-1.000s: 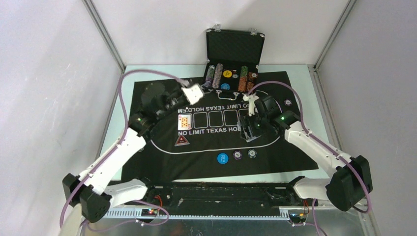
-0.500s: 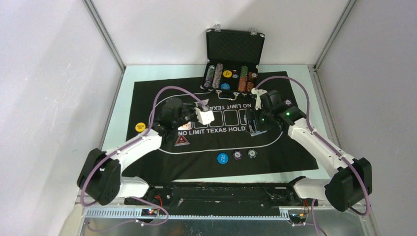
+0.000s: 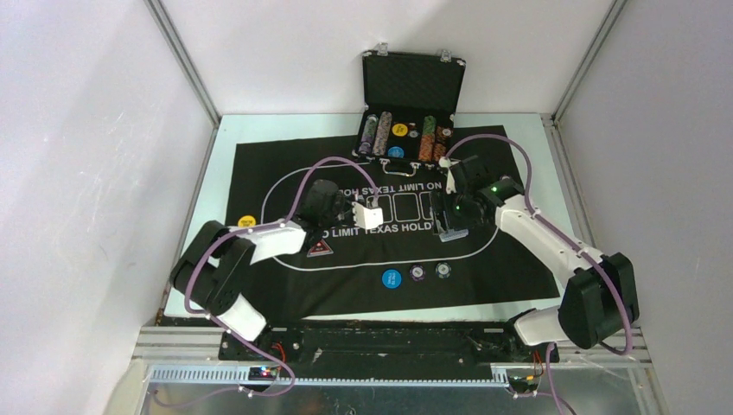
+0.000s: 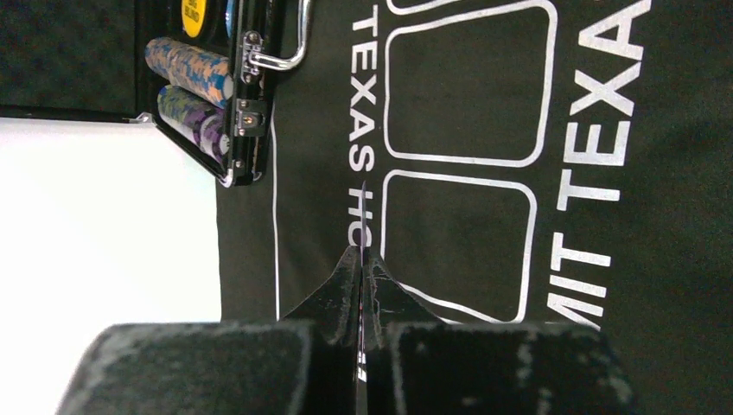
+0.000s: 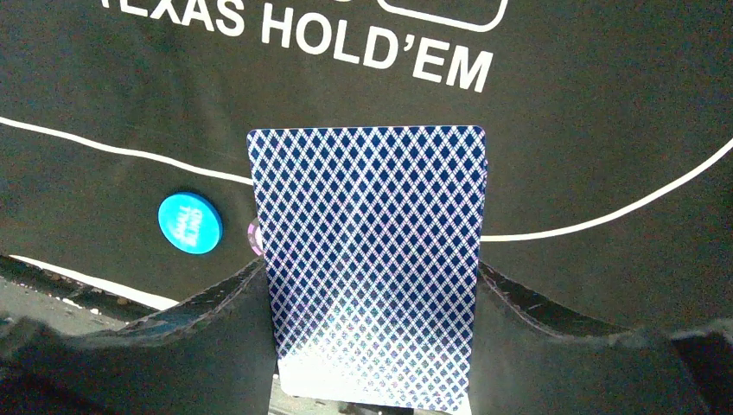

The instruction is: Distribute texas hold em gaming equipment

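Left gripper [image 4: 360, 278] pinches one playing card [image 3: 371, 217] edge-on over the outlined boxes on the felt mat [image 4: 674, 259]; tilt it flat and square inside one box before release. Right gripper [image 5: 373, 346] clamps the blue-backed deck [image 5: 367, 242] upright just above the mat

Counts — case [image 3: 413, 82] ×1, mat [image 3: 519, 259] ×1. On mat: blue button [image 3: 392, 278] ×1, yellow button [image 3: 247, 222] ×1, chips [image 3: 417, 273] ×2, triangular marker [image 3: 320, 248] ×1. Held — card [image 3: 372, 217] ×1, blue-backed card stack [image 5: 367, 251] ×1.

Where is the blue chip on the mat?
Top view: the blue chip lies near the mat's front edge, in the middle, just left of a purple chip.
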Controlling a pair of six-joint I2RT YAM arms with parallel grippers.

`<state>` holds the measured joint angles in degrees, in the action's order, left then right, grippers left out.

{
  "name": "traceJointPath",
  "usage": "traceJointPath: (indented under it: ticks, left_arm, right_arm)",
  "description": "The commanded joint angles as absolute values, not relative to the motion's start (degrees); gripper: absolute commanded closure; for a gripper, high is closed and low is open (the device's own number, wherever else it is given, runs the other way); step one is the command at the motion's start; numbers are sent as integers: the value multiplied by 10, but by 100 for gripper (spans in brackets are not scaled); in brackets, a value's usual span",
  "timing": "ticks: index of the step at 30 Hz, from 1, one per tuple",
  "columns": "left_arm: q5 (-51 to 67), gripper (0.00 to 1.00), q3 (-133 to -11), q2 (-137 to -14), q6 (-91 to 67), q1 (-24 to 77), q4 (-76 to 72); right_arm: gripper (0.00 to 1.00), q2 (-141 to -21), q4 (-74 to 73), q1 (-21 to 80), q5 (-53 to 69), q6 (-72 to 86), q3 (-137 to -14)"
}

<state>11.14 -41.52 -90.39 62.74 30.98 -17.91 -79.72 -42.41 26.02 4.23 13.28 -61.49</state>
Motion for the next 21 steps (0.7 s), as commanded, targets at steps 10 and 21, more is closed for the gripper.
traceJointPath:
  ticks: [10, 21]
  left_arm:
    - [108, 91, -430, -931, 691, 314, -140]
    - [97, 87, -435, -942, 735, 331, -100]
  right_arm:
    - [100, -809, -421, 258, 37, 144, -657]
    - [100, -802, -424, 258, 33, 141, -657]
